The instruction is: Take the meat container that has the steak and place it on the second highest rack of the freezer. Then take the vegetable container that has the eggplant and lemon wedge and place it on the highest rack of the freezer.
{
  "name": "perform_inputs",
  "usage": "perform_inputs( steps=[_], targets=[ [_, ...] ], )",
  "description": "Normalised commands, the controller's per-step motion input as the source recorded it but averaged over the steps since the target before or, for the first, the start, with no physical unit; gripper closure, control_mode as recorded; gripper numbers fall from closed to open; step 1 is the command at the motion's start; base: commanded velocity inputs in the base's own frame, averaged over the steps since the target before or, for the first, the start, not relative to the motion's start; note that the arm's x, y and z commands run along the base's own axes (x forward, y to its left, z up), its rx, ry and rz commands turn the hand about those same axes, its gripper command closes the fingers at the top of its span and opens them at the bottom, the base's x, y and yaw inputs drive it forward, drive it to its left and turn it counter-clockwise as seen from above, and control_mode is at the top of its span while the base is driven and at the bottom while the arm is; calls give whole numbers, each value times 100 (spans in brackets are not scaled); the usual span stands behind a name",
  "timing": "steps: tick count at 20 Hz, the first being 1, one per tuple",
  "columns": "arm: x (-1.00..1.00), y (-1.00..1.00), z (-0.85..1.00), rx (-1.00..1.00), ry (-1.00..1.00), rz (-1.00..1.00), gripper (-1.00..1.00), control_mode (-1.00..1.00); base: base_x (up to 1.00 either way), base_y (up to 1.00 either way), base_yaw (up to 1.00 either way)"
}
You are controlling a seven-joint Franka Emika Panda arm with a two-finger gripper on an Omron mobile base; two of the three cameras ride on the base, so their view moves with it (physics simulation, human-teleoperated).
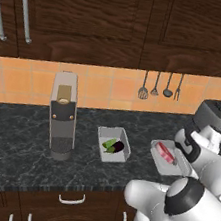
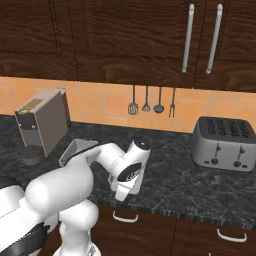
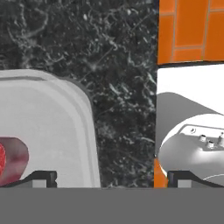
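cabinets (image 1: 87, 12): dark wood, above and below | wall (image 1: 101, 88): orange tile, utensils (image 2: 152, 102) hung | counter (image 1: 17, 138): black marble

Even, flat rendered light, soft shadows, slightly coarse resolution.

The white jointed robot arm with dark joint rings (image 1: 190, 196) rises from its base and bends forward and down over the dark marbled table (image 1: 22, 134). Its two-finger end effector (image 3: 109, 177) hangs just above that table, fingertips (image 3: 41, 177) spread wide apart, gripping nothing.
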Motion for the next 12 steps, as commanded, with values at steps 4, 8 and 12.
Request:
perform_inputs(
  steps=[4, 8, 12],
  targets=[
    [9, 0, -25, 0, 0, -1, -100, -100, 0, 0, 0],
    [9, 0, -35, 0, 0, 0, 100, -100, 0, 0, 0],
    [0, 0, -24, 0, 0, 0, 100, -100, 0, 0, 0]
  ],
)
